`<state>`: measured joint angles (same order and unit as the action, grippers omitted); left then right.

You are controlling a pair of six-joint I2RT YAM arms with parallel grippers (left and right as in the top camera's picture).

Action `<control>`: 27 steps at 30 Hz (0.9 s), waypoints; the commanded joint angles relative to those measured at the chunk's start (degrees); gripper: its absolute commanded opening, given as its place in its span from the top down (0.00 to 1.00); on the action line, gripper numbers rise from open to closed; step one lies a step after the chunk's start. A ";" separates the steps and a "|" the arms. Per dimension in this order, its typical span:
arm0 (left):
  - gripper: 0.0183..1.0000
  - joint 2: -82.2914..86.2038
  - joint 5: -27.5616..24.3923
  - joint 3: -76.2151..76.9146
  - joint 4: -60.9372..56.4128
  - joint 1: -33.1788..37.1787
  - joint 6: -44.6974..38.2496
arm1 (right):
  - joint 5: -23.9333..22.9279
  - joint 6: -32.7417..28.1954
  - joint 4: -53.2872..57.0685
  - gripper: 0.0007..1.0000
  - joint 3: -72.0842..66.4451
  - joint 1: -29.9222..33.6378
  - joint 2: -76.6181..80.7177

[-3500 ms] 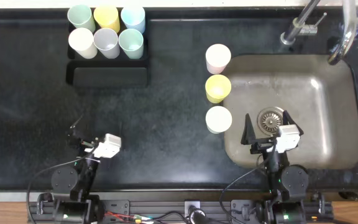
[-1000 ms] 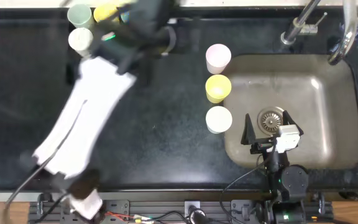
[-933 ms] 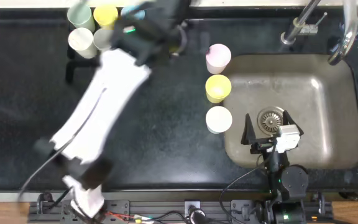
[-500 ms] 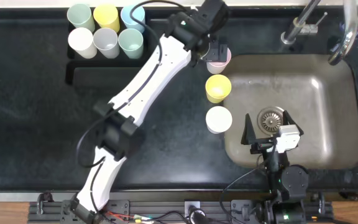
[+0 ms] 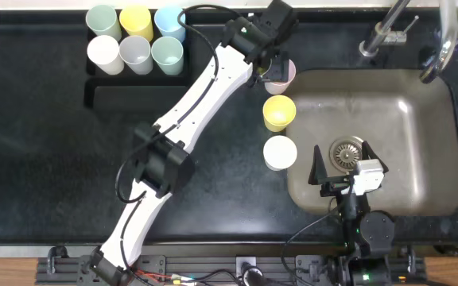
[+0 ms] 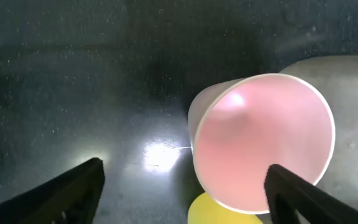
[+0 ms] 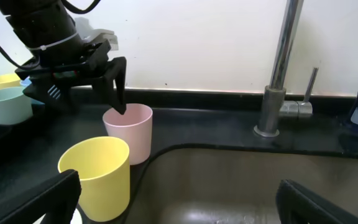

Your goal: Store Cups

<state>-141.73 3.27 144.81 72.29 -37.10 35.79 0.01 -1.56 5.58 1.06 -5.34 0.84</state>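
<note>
Left wrist view: round, smooth pink cup on speckled black counter.

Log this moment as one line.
left gripper: open at pink cup | right gripper: open over sink | yellow cup, white cup: untouched

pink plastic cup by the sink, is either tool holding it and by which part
Nothing is held. The left tool hangs open above the pink plastic cup, not closed on it. The right tool is open and empty over the steel sink.
</note>
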 commanded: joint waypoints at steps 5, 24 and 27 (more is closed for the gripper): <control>0.43 -3.69 1.62 1.97 -0.22 -0.37 0.31 | 0.39 -0.33 -0.50 0.00 -0.48 -0.31 -0.63; 0.98 9.86 12.76 3.50 -1.55 -3.17 0.31 | 0.39 -0.33 -0.50 0.00 -0.48 -0.31 -0.63; 0.98 18.01 17.73 1.33 0.42 -2.78 0.33 | 0.39 -0.33 -0.50 0.00 -0.48 -0.31 -0.63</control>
<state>-136.55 12.75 146.10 72.10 -39.92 36.07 0.03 -1.54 5.56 1.06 -5.34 0.84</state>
